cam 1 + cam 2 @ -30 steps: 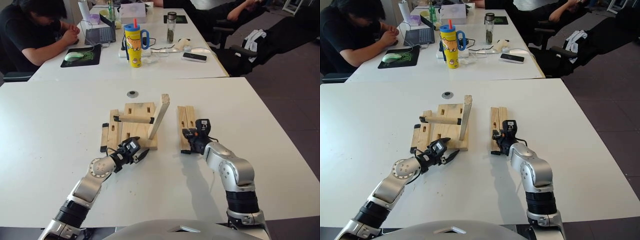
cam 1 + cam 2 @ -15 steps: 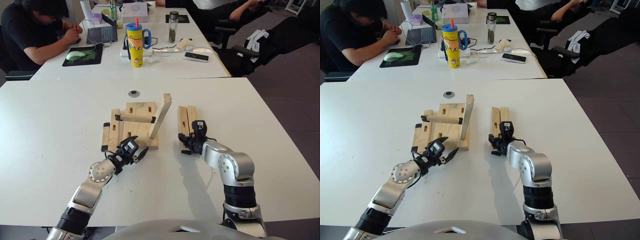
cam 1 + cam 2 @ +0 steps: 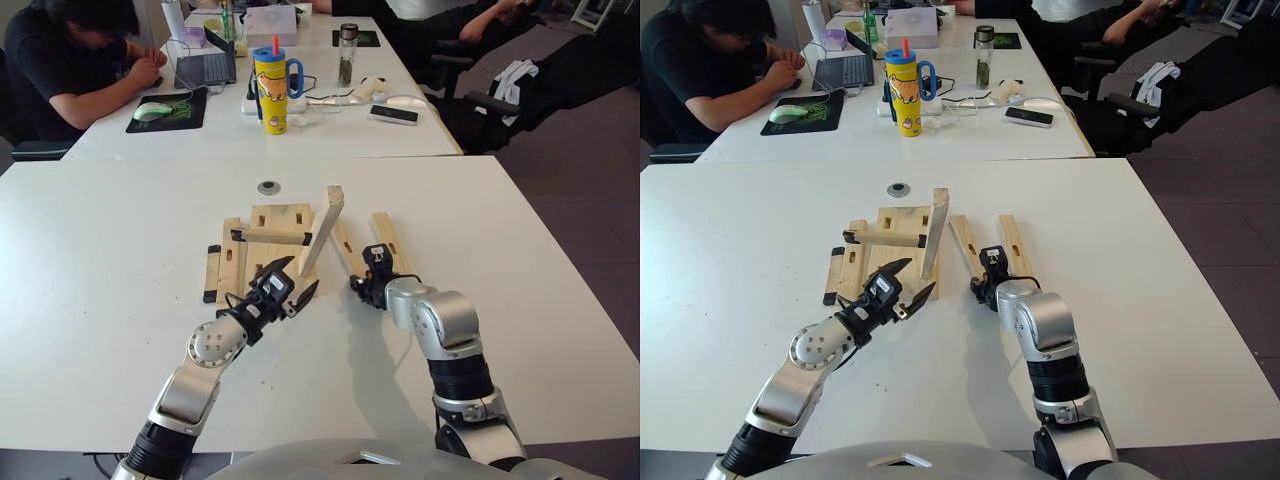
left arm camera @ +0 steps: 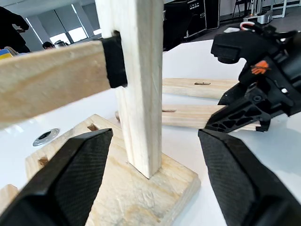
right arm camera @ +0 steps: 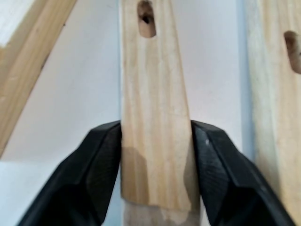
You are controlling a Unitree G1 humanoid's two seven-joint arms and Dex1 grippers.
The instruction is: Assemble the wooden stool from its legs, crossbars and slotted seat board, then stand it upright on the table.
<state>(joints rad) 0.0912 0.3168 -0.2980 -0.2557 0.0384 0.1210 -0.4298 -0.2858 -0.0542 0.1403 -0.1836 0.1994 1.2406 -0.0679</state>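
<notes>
Counting one upright leg (image 3: 322, 228) with crossbar (image 3: 270, 237) on seat board (image 3: 280, 215) | my right gripper (image 3: 362, 287) clamps loose leg (image 3: 345, 245), left gripper (image 3: 300, 275) spread wide (most assembly remains, I judge).

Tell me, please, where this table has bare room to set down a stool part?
Bare table lies wide left of the seat board, and right of the outer loose leg to the edge. Crowded: the middle, where the left gripper flanks the upright leg and the right gripper grips the inner loose leg.

Bright, even, diffuse room light
</notes>
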